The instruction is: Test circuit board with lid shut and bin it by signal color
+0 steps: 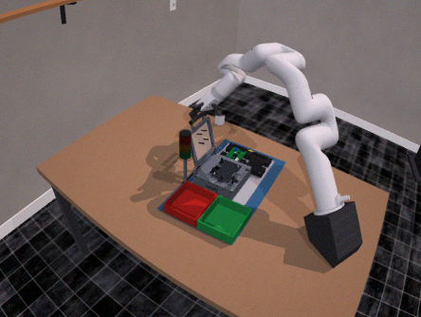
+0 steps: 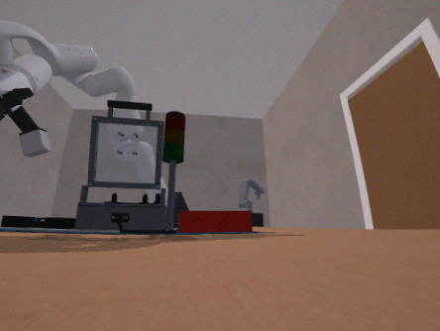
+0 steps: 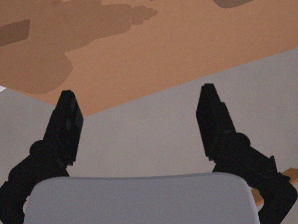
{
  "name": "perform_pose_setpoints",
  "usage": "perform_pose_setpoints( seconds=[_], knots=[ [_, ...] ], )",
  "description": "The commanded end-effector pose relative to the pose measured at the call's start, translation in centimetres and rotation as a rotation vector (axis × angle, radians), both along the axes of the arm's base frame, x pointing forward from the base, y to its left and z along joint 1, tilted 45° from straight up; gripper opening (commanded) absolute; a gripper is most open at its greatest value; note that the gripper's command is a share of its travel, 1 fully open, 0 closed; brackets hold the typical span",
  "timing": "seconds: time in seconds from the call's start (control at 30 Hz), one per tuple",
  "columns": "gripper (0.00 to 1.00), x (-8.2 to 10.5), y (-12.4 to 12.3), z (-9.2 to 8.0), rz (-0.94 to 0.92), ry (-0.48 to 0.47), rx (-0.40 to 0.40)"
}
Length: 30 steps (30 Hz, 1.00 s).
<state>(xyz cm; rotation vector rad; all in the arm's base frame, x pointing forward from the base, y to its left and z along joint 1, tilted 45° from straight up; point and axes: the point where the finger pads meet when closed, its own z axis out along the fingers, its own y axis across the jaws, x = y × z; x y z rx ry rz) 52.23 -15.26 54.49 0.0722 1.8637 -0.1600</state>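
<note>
Above the table's far edge, my gripper (image 3: 137,101) hangs fully spread, holding nothing. The circuit board (image 1: 235,154) lies in the tray (image 1: 260,163); the tester (image 1: 223,177) lid (image 1: 203,138) stands open. All steps remain.

Grey walls (image 1: 118,57) with white skirting, a dark tiled floor (image 1: 57,280), and a brown door (image 2: 396,149)

Bins: one red (image 1: 188,201), one green (image 1: 225,219). Mat blue (image 1: 275,177). Table brown (image 1: 118,142). Arm white (image 1: 308,123). Floor black-checked (image 1: 57,280).
</note>
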Motion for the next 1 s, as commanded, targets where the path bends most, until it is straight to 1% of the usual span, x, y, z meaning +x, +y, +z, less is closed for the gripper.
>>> perform_pose_setpoints(
  seconds=[0.0, 0.63, 0.7, 0.77, 0.83, 0.9, 0.97],
  knots=[
    [1.0, 0.0, 0.1, 0.2, 0.001, -0.003, -0.002],
    [1.0, -0.2, 0.0, 0.3, -0.002, -0.003, 0.004],
    [1.0, -0.9, 0.0, 0.5, -0.01, -0.002, 0.025],
    [1.0, -2.2, -0.1, 0.9, -0.027, 0.001, 0.066],
    [1.0, -4.1, -0.2, 1.4, -0.055, 0.007, 0.128],
    [1.0, -6.5, -0.2, 1.9, -0.093, 0.016, 0.204],
    [1.0, -6.7, -0.2, 1.9, -0.096, 0.017, 0.21]
  ],
)
